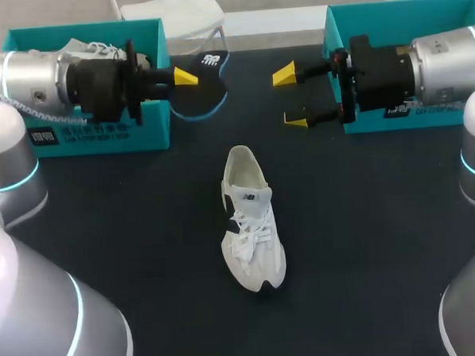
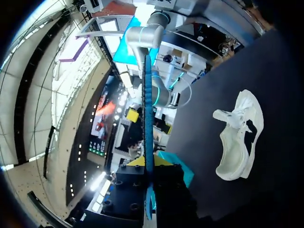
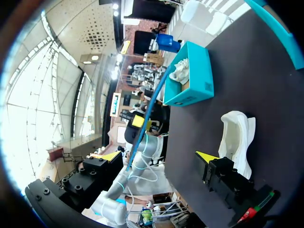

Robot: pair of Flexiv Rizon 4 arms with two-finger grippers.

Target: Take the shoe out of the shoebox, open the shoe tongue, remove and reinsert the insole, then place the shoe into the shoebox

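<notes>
Table: dark, matte top (image 1: 145,231), with one teal box at the far left and another at the far right.
Shoe: white shoe (image 1: 252,221) out of the box and standing on its sole right in the middle of the table. The heel points far and the toe points near, with the laces loose over the tongue. It's well apart from both boxes and both claws.
Insole: dark insole with a blue edge (image 1: 208,80), up off the table at the far middle, just right of the left box.
Left gripper: left gripper (image 1: 186,75) comes in level from the left and is pinching the insole. The wrist view shows the thin blue edge running straight out from between the fingers. Only one yellow tip shows from above, and the other is probably tucked behind the insole.
Right gripper: right gripper (image 1: 291,98) is level too, coming in from the right with its fingers spread wide and nothing between them. The tips face the insole across a gap, near it but not touching.
Left shoebox: left shoebox (image 1: 100,137) has a second white shoe (image 1: 91,50) lying inside, partly hidden by the left arm.
Right shoebox: right shoebox (image 1: 404,10) sits behind the right arm, and its inside is mostly blocked from sight.
</notes>
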